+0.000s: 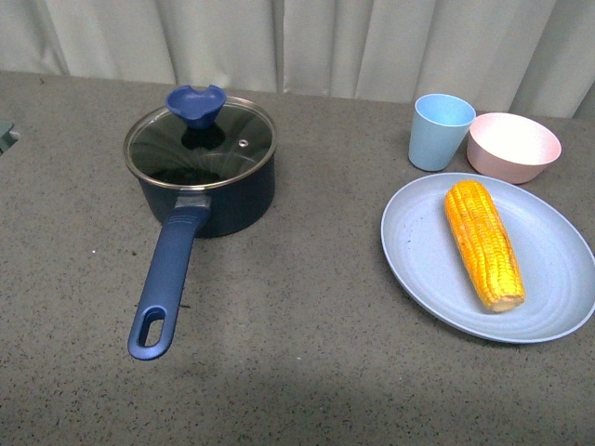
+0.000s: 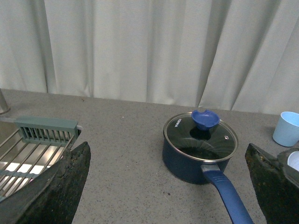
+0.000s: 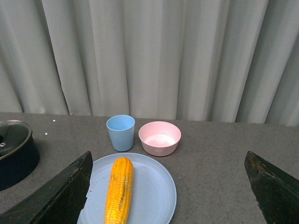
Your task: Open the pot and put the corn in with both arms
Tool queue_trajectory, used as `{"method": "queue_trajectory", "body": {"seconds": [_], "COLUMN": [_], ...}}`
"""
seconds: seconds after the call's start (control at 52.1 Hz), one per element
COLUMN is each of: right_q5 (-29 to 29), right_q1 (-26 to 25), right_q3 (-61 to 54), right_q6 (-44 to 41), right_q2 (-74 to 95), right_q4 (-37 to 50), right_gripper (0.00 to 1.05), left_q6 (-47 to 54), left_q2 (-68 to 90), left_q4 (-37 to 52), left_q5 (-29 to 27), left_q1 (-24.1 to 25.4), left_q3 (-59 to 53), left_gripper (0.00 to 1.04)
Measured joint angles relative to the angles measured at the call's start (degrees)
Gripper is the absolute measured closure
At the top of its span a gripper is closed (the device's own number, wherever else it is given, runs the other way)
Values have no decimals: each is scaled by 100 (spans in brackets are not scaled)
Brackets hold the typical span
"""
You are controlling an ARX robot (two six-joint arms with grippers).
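Closest to the cameras, both claws were waiting. The left gripper (image 2: 167, 145) had its fingers spread wide with nothing between them, and the right gripper (image 3: 168, 154) was just as wide and just as bare. Neither arm showed in the front view.

Next out on the table (image 1: 297, 372), the long blue handle (image 1: 167, 279) pointed back toward the robot. Off to the right, the corn (image 1: 483, 243) lay lengthwise on a pale blue plate (image 1: 418, 269), untouched.

Further on, the pot (image 1: 223, 200) sat on the left side, well apart from the plate. Its glass lid (image 1: 232, 139) was seated on the rim with the blue knob (image 1: 195, 102) on top. Beyond the plate stood a light blue cup (image 1: 440, 132) and a pink bowl (image 1: 513, 147), just beside each other, with the curtain (image 1: 372, 42) behind.

By my reading, nothing was done yet, and opening the pot was the step in hand. The next move called for the left claw to come down over the knob, pinch it and lift the lid straight up and clear. The right claw would need to line up across the cob's middle.
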Motion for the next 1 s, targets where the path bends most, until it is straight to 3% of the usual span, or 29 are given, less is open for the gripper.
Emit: {"method": "queue_trajectory", "body": {"seconds": [0.269, 0.384, 0.423, 0.576, 0.826, 0.999], "right_q5": [0, 0, 4, 0, 0, 0], "right_q1": [0, 0, 0, 0, 0, 0], "right_q3": [0, 0, 0, 0, 0, 0], "right_q6": [0, 0, 0, 0, 0, 0], "right_q2": [2, 2, 0, 2, 0, 2], "right_q4": [0, 0, 0, 0, 0, 0], "right_gripper": [9, 9, 9, 9, 9, 9], "left_q6": [0, -457, -542, -702, -798, -868], "left_q2": [4, 619, 896, 2205, 6063, 8122], "left_q4": [-7, -337, -210, 1130, 4701, 5429], "left_q5": [-37, -1176, -1257, -1217, -1016, -925], "left_q1": [-4, -291, -302, -446, -763, -1082], "left_q3": [2, 107, 101, 98, 785, 1799], "left_gripper": [7, 7, 7, 7, 7, 7]}}
